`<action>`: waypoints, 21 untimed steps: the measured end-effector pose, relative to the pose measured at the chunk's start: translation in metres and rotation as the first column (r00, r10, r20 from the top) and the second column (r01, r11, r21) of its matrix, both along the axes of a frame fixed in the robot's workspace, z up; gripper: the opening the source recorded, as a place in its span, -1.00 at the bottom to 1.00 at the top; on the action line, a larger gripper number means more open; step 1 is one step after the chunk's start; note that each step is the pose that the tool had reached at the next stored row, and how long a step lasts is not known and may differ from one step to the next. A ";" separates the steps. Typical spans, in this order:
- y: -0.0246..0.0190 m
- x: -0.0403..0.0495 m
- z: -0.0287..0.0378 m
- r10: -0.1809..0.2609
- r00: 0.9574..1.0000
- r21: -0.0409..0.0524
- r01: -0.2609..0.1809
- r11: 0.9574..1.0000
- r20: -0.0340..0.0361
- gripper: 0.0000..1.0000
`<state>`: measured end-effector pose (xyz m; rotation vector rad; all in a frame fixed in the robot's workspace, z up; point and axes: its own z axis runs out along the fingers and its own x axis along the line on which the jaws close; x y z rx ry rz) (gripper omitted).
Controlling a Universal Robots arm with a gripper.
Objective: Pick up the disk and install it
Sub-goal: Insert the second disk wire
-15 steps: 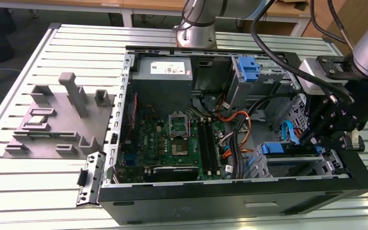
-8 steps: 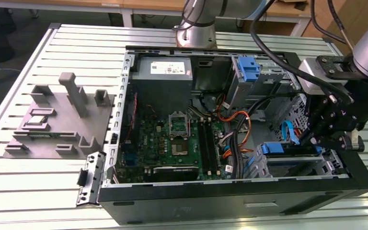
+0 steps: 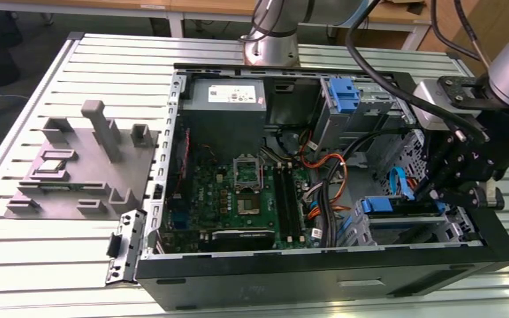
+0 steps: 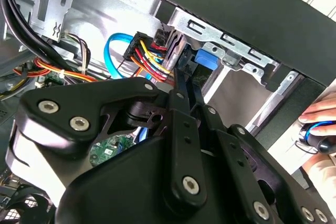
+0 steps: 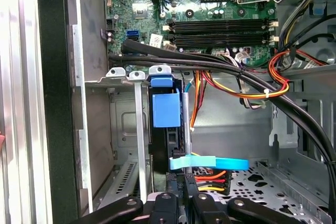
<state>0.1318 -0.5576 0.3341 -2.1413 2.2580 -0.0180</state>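
The open computer case (image 3: 325, 265) lay on its side on the slatted metal desk (image 3: 42, 245), and everything else sat in relation to it. The gripper (image 3: 456, 192) hung inside the case at its drive-cage end, on the exterior view's right, well apart from the grey power-supply box (image 3: 226, 93) at the far corner. The disk (image 5: 176, 145) stood on edge in the drive bay of that cage, its thin metal side and a blue plastic rail (image 5: 166, 109) facing the first wrist view, with the rail's tab level with the bay's metal lip. In that view the jaws sat narrowly spaced on either side of the disk's near edge, just beside the bundle of red, yellow and orange power wires (image 5: 212, 179) and a flat light-blue data cable (image 5: 210, 163); whether they truly pinched the disk or merely flanked it I cannot tell. The green motherboard (image 3: 236, 192) filled the middle of the case, between the cage and the case's opposite wall. A grey fixture block (image 3: 82, 165) rested on the desk outside the case, on the exterior view's left. A person's hand (image 4: 320, 129) rested just outside the case wall in the second wrist view.
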 end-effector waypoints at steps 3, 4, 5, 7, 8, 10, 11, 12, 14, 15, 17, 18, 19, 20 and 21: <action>-0.0001 0.0000 0.0003 0.000 1.000 0.000 0.000 1.000 0.000 -0.66; -0.0003 0.0000 0.0004 0.000 1.000 0.000 0.000 1.000 0.000 -0.66; -0.0003 0.0000 0.0003 0.000 1.000 0.000 0.000 1.000 0.000 -0.66; -0.0005 -0.0003 0.0002 0.000 1.000 0.000 0.000 1.000 0.000 -0.66; -0.0006 -0.0005 0.0001 0.000 1.000 0.000 0.000 1.000 0.000 -0.66; -0.0006 -0.0009 0.0000 0.000 1.000 0.000 0.000 1.000 0.000 -0.66; -0.0006 -0.0011 -0.0001 0.000 1.000 0.000 0.000 1.000 0.000 -0.66; -0.0006 -0.0012 -0.0004 0.000 1.000 0.000 0.000 1.000 0.000 -0.66; -0.0006 -0.0012 -0.0015 0.000 1.000 0.000 0.000 1.000 0.000 -0.66; -0.0006 -0.0012 -0.0019 0.000 1.000 0.000 0.000 1.000 0.000 -0.66; -0.0006 -0.0012 -0.0025 0.000 1.000 0.000 0.000 1.000 0.000 -0.66; -0.0006 -0.0012 -0.0026 0.000 1.000 0.000 0.000 1.000 0.000 -0.66; -0.0006 -0.0012 -0.0026 0.000 1.000 0.000 0.000 1.000 0.000 -0.66; -0.0006 -0.0012 -0.0029 0.000 1.000 0.000 0.000 1.000 0.000 -0.66; -0.0006 -0.0012 -0.0038 0.000 1.000 0.000 0.000 1.000 0.000 -0.66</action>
